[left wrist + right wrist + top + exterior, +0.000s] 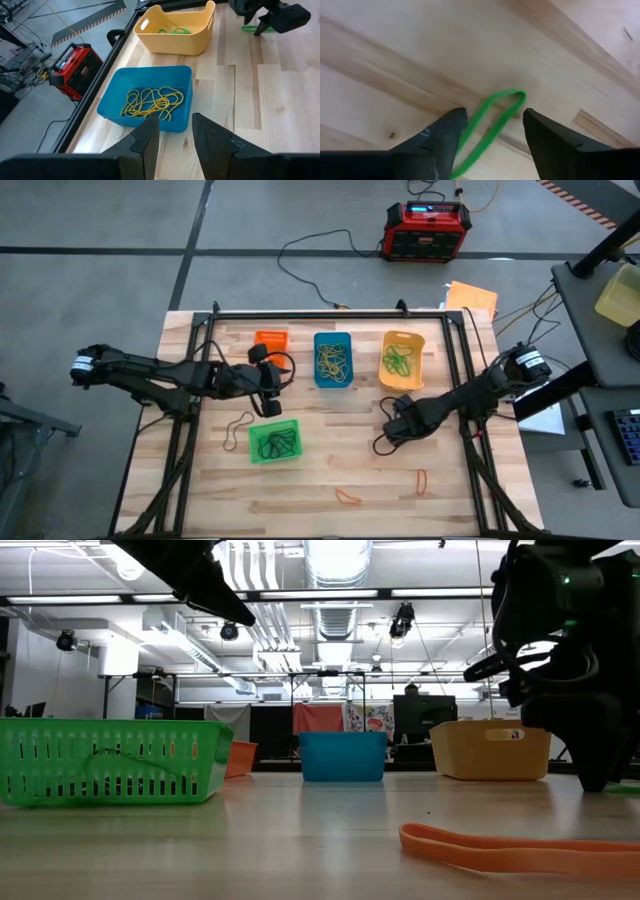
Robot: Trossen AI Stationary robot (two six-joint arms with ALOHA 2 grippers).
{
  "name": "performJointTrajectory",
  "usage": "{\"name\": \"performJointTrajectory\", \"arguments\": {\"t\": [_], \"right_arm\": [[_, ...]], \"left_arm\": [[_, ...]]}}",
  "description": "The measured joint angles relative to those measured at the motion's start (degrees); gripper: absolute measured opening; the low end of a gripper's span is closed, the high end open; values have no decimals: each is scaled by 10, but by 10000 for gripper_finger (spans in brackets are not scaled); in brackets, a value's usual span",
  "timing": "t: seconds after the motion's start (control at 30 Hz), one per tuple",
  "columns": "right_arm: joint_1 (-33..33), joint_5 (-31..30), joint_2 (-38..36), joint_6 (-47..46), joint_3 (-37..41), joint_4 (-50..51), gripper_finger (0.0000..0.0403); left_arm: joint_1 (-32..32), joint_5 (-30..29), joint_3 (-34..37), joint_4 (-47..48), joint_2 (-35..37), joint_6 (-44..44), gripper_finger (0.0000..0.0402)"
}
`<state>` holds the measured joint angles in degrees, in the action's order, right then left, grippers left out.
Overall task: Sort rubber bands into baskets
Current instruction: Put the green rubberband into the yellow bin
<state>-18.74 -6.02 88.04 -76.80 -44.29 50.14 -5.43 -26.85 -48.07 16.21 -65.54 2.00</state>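
Observation:
My right gripper (495, 114) points down at the table, open, just below the yellow-orange basket (401, 358). A green rubber band (512, 97) lies flat on the wood between its fingers; no touch shows. My left gripper (175, 122) hangs open and empty above the table between the orange basket (271, 340) and the green basket (274, 442), facing the blue basket (145, 95). Yellow bands (150, 102) lie in the blue basket, green ones in the yellow-orange basket, and dark ones in the green basket.
Loose on the table lie a dark brown band (238, 428) left of the green basket, and an orange band (347, 496) and a red band (421, 478) near the front edge. A red-and-black box (428, 230) with cables sits on the floor beyond the table.

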Motion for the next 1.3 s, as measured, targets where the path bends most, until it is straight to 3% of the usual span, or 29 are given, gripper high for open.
{"name": "performJointTrajectory", "arguments": {"t": [0.13,0.37,0.7,0.83,1.0,1.07,1.3], "right_arm": [[0,6,8,17,1,-16,166],[0,12,0,37,1,-34,24],[-1,9,-57,117,-23,-30,9],[0,-86,-97,176,-57,-35,9],[24,-328,-130,221,-96,-36,9],[47,-391,-136,235,-105,-35,9],[184,-420,-127,245,-113,-28,11]], "left_arm": [[0,0,0,0,0,0,102],[0,0,0,-7,0,-2,102],[0,0,0,-8,0,-9,102],[0,0,0,-10,0,-18,102],[0,0,1,-22,0,-26,102],[0,0,1,-25,0,-29,102],[0,0,1,-27,0,-43,102]]}}
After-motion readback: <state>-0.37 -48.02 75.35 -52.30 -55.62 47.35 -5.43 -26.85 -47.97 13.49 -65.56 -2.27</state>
